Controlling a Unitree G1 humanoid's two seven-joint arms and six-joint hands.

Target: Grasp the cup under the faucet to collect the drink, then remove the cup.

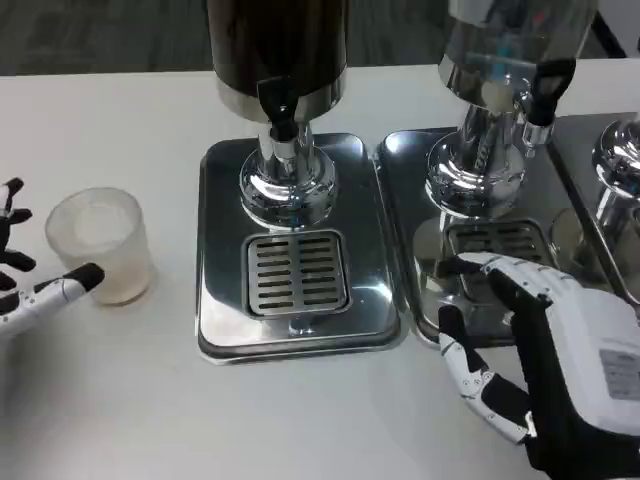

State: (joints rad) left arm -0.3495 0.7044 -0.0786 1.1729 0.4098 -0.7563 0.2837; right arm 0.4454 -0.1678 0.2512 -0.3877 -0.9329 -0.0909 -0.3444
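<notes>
Nearest, the right hand (pixel 545 355) hovers above the desk (pixel 130 400), fingers spread, holding nothing. At far left the left hand (pixel 30 285) is open too, one fingertip close to the cup (pixel 100 245) – a frosted plastic one, probably light and slightly squashy, best gripped around its middle. It stands left of the tray (pixel 225 320); beyond, the faucet (pixel 280 115) overhangs the grille (pixel 298 272) – a clear path.

This looks like a drinks station set up in an office or lab: a white table (pixel 120 400) carries a row of beverage dispensers (pixel 280 60) on polished steel drip trays (pixel 225 250) with slotted grates (pixel 298 272), and grey carpet (pixel 100 35) lies behind it
</notes>
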